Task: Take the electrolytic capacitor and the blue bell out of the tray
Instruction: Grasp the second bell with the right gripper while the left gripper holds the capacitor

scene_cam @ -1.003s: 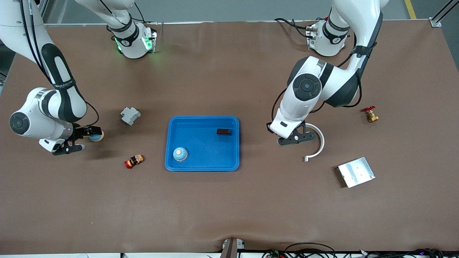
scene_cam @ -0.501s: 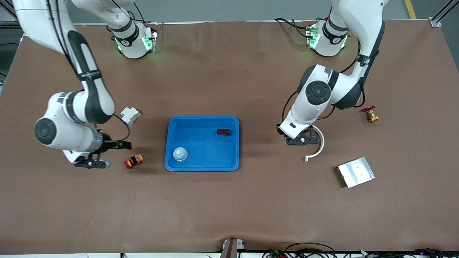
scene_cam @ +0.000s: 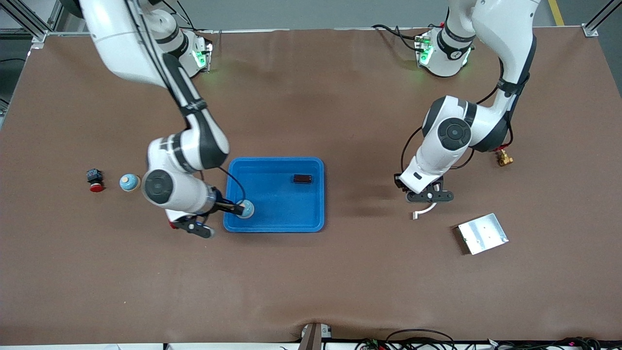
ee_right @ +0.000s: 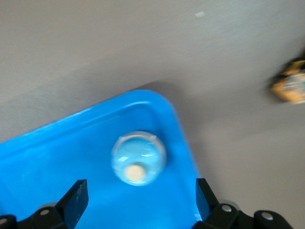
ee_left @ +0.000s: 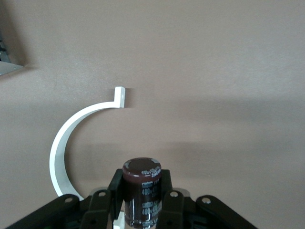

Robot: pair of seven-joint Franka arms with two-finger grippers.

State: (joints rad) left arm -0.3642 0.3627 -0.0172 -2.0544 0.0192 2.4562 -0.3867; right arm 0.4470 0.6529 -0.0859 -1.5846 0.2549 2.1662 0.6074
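Observation:
My left gripper is shut on a dark brown capacitor, holding it upright over the table and the white curved strip. A light blue bell stands in the blue tray, in the corner nearest the right arm's end and the front camera. My right gripper hangs open over that corner. In the right wrist view the bell shows just ahead of the open fingers. A second light blue bell stands on the table toward the right arm's end.
A small black part lies in the tray. A red and black button stands beside the second bell. A red-and-orange piece lies under my right hand. A metal plate and a brass valve lie at the left arm's end.
My right arm swung from the bell on the table over to the tray corner, still open. My left gripper shifted with the capacitor toward the left arm's end, over the white strip.

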